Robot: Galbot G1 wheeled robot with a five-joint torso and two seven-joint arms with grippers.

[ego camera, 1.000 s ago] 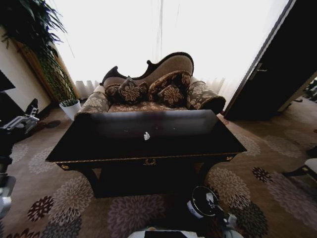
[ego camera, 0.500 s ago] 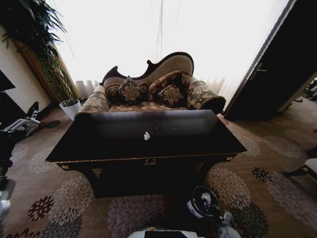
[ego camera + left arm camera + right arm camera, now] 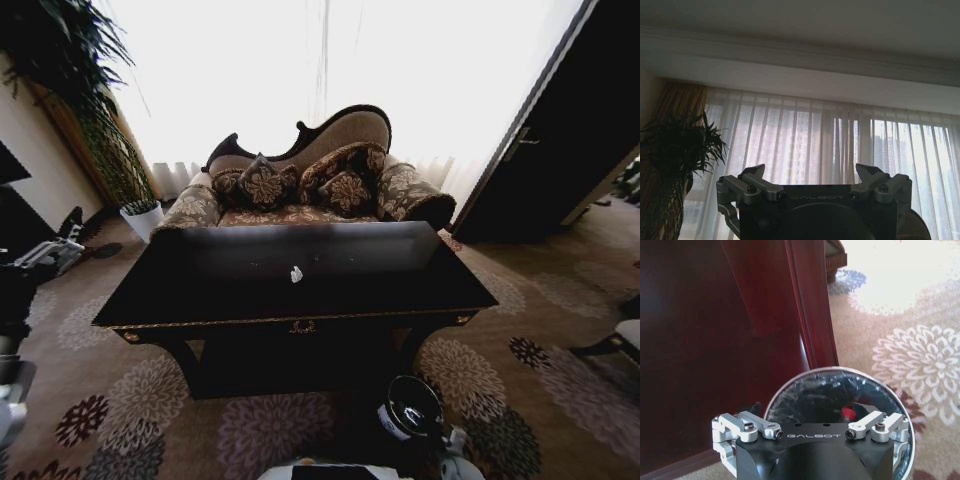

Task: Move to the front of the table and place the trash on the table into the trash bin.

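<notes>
Nearest to us, at the lower right of the head view, our right gripper (image 3: 810, 421) hangs directly over the trash bin (image 3: 405, 410), which stands on the carpet (image 3: 250, 430) just in front of the counter's right leg. In the right wrist view its jaws stand wide apart and hold nothing, one to each side of the bin's mouth (image 3: 840, 390). Inside the bin we see a crinkled dark liner and a small red thing (image 3: 848, 413) near the middle; we cannot tell what it is. Beside the bin rises a reddish wooden leg (image 3: 812, 325), close to the shiny rim, with open flowered carpet on the bin's other side.

At the left edge of the head view, our left gripper (image 3: 48, 252) is raised beside the counter's left end, apart from it. In the left wrist view the left gripper (image 3: 813, 182) points up toward curtains (image 3: 840, 145) and ceiling, jaws wide and empty.

The counter (image 3: 400, 285) fills the middle of the frame, its gold-trimmed front edge facing us. One piece of trash (image 3: 296, 274), a small white wad, sits alone near the centre of the dark top, well clear of every edge.

Behind the counter stands a patterned sofa (image 3: 300, 190) with cushions, a potted plant (image 3: 90, 110) at upper left, and a dark door (image 3: 570, 130) at upper right.
</notes>
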